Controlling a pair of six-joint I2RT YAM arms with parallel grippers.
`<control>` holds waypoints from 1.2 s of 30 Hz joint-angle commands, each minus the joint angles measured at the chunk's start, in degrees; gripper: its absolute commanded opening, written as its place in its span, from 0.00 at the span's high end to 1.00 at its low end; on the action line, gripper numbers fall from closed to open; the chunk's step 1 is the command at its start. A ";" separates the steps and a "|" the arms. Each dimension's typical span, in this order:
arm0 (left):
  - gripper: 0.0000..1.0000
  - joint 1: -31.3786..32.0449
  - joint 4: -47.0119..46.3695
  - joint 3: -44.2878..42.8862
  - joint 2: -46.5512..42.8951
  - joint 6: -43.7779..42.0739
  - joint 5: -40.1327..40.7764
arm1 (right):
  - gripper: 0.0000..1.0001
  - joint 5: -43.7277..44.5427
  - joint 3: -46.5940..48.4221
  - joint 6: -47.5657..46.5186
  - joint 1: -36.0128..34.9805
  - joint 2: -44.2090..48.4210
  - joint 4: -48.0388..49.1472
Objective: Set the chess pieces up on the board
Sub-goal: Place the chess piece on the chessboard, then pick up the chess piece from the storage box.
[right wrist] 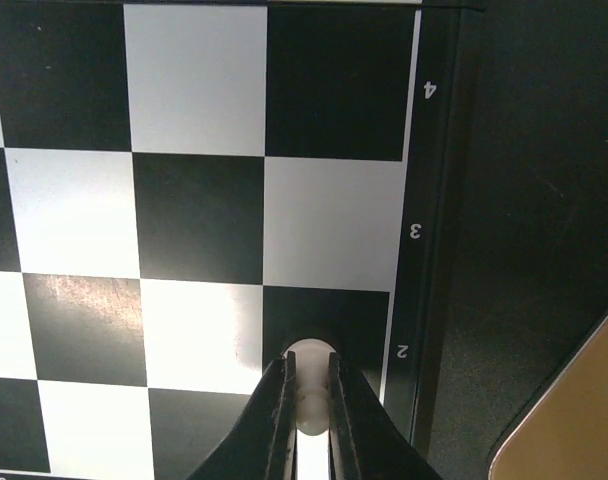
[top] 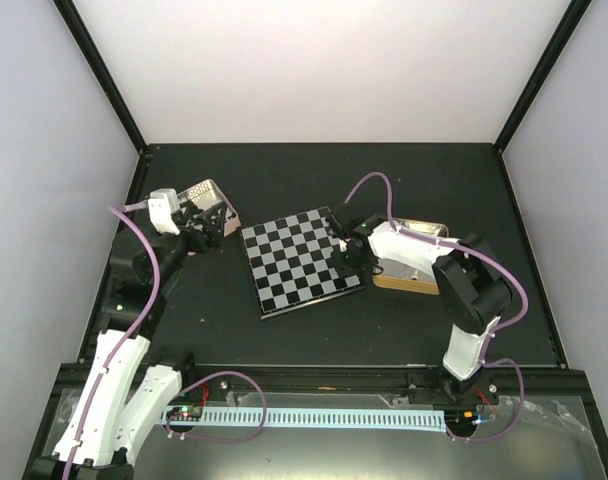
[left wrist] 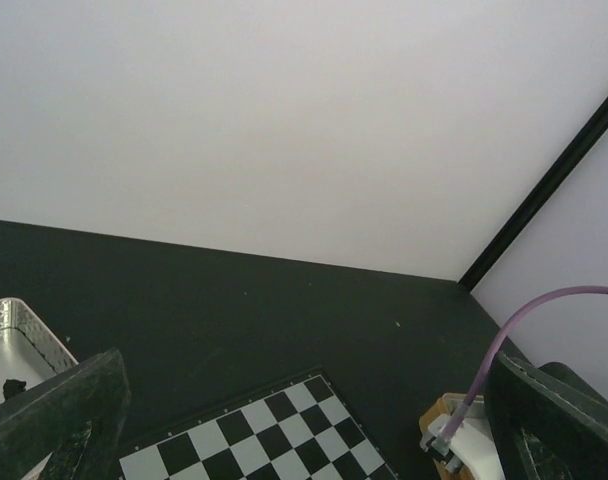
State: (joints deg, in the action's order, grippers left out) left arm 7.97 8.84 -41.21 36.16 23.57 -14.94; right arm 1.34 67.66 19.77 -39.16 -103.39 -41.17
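Right pincer [right wrist: 306,375] pinches a cream-white chess piece [right wrist: 306,352] over the board's [right wrist: 199,90] black edge square.

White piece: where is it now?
Right wrist view: the white piece is pinched in the right claw, over the black edge square beside the "2" label of the board.
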 commanded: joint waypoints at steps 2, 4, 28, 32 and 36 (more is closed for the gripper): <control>0.01 0.12 0.22 -1.00 0.86 -0.90 1.03 | 0.92 1.28 1.17 -1.13 -0.22 -1.83 -1.48; 0.01 0.12 0.13 -1.00 1.13 -0.89 1.04 | 0.89 1.47 1.46 -1.18 -0.22 -2.10 -1.55; 0.01 0.09 -0.50 -1.68 3.67 -0.96 -0.47 | 0.66 11.55 -8.30 10.37 14.42 18.81 8.71; 0.01 0.05 -0.83 -1.61 4.04 -0.82 -0.87 | 0.66 10.10 -8.57 9.17 17.67 14.90 9.01; 0.01 0.08 -1.02 -1.32 4.14 -0.72 -1.05 | 0.67 10.25 -8.46 9.29 19.86 11.14 10.94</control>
State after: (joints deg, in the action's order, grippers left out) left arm 7.97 8.99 -41.21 40.21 23.55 -14.96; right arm 11.62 59.09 28.49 -20.93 -89.67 -33.76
